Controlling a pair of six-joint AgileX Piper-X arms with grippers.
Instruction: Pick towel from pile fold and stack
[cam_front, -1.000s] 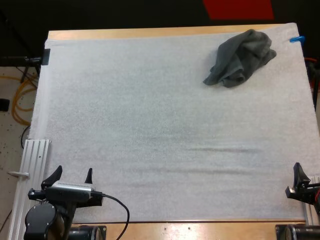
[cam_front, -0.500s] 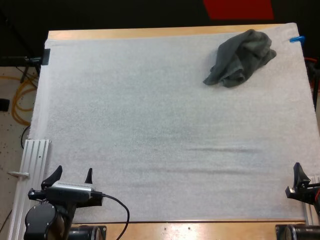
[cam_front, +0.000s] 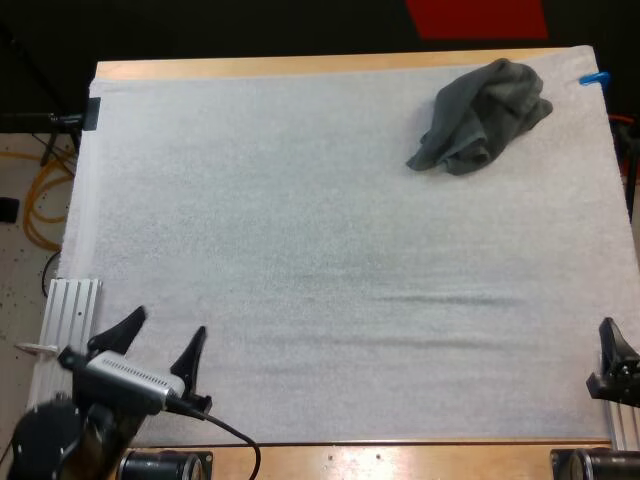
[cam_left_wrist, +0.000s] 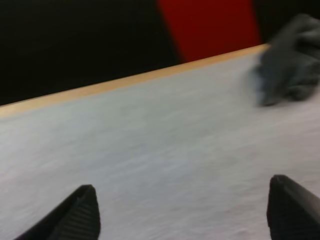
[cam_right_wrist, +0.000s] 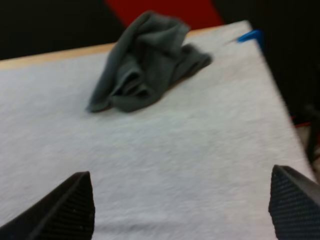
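Note:
One crumpled dark grey-green towel (cam_front: 482, 115) lies in a heap on the white mat (cam_front: 330, 250) near its far right corner. The same towel (cam_right_wrist: 142, 62) is ahead of my right gripper, and the towel (cam_left_wrist: 291, 60) is far off beyond my left gripper. My left gripper (cam_front: 160, 342) hovers over the mat's near left corner, open, nothing between its fingers (cam_left_wrist: 75, 217). At the table's near right edge hovers my right gripper (cam_front: 625, 345), also open, with bare mat between its fingers (cam_right_wrist: 67, 210).
An aluminium rail (cam_front: 65, 330) runs along the mat's near left side. The wooden table edge (cam_front: 330, 66) borders the far side. Bare mat stretches between both grippers and the towel.
My left gripper has turned and shifted right, now pointing toward the far right. My right gripper has risen slightly. The towel has not moved.

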